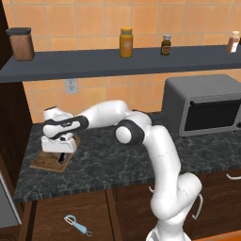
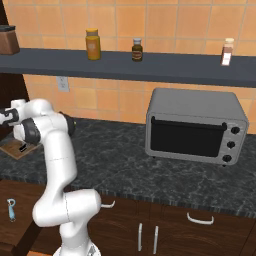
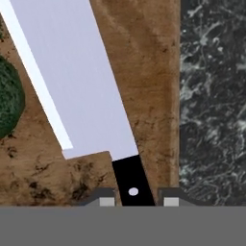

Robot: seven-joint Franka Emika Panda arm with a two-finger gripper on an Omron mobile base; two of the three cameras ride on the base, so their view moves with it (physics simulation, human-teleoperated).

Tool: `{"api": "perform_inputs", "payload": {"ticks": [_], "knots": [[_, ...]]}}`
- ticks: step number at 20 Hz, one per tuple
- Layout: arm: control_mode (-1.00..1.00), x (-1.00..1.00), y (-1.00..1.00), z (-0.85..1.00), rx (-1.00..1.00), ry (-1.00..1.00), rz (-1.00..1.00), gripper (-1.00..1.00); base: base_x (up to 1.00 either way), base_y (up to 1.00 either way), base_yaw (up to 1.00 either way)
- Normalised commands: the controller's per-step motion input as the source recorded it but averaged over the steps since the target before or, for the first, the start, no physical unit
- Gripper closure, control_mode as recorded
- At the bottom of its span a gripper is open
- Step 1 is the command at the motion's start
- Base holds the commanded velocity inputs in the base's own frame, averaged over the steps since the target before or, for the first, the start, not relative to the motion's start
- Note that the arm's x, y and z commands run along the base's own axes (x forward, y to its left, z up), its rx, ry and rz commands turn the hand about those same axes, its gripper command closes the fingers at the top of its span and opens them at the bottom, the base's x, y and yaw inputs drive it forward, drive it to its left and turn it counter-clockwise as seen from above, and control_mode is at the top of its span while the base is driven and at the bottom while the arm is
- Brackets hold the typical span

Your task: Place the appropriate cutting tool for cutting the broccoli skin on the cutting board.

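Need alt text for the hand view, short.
A knife with a wide silver blade and black handle lies over a brown cutting board, its handle between the gripper fingertips at the bottom. Green broccoli sits at the left edge on the board; dark marbled counter runs along the right.

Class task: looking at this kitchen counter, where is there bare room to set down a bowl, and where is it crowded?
Free: the dark counter between the cutting board and the toaster oven, and the strip before the oven. Crowded: the board, where the gripper, knife and broccoli sit.
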Motion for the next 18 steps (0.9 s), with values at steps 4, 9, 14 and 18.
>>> {"api": "perform_inputs", "payload": {"ticks": [4,9,14,18], "knots": [[-1.0,0.05,0.03,-0.19,0.0,0.0,0.0,-1.0,0.0,0.0,0.0],[-1.0,0.01,0.0,-0.07,0.0,0.0,0.0,-1.0,0.0,0.0,0.0],[-1.0,-0.09,-0.12,0.0,0.0,-0.01,0.0,-1.0,0.0,0.0,0.0],[-1.0,-0.48,-0.48,0.0,0.0,-0.1,0.0,-1.0,0.0,0.0,0.0]]}}
